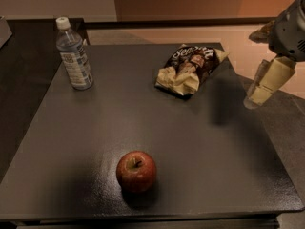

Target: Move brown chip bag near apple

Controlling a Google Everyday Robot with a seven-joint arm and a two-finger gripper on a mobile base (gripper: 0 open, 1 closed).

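Diagonally, brown chip bag point(190, 69), cream end toward apple point(137, 171); gripper point(258, 90) at right edge, state unclear.

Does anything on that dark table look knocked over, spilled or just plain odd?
Nothing stands out. The water bottle stands upright and capped, the brown chip bag lies crinkled with nothing spilled, and the apple sits stem up. The end effector hovers near the right edge of the table.

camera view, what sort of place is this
Probably an office or lab break area: a dark table holding a water bottle, brown chip bag and apple. The tool hangs beyond its right edge.
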